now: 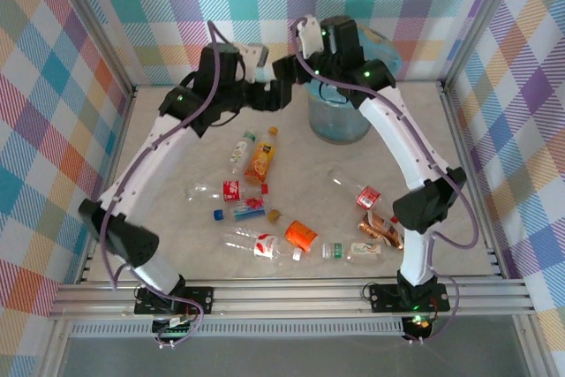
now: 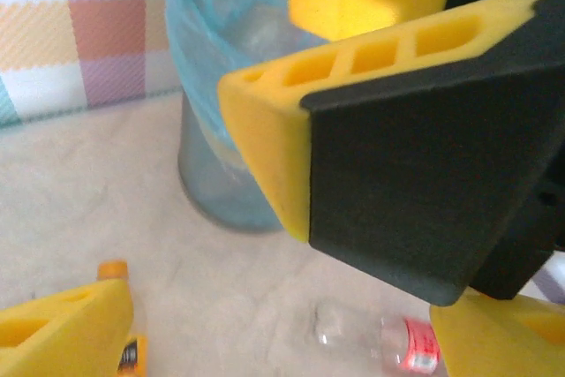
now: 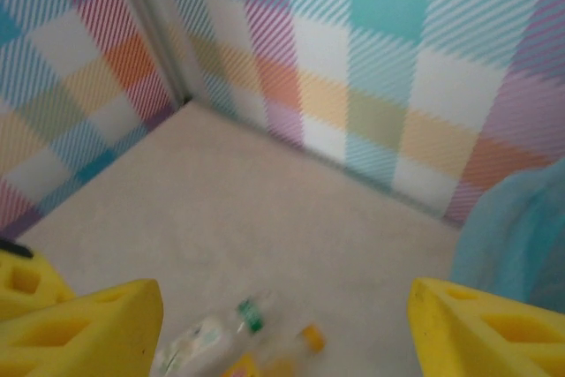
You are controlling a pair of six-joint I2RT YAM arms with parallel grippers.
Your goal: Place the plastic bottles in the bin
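Plastic bottles [image 1: 261,163] lie scattered on table [image 1: 168,156], none in bin [image 1: 340,125] as far as visible (grey, blue-lined), which stands upright at far side, right of centre. Left gripper [image 2: 282,328]: jaws spread, nothing between. Right gripper [image 3: 284,306]: jaws spread, empty. Both nearly meet just left of bin.

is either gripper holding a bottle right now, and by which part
Nothing is held: the left gripper and the right gripper are both open, with nothing between the jaws.
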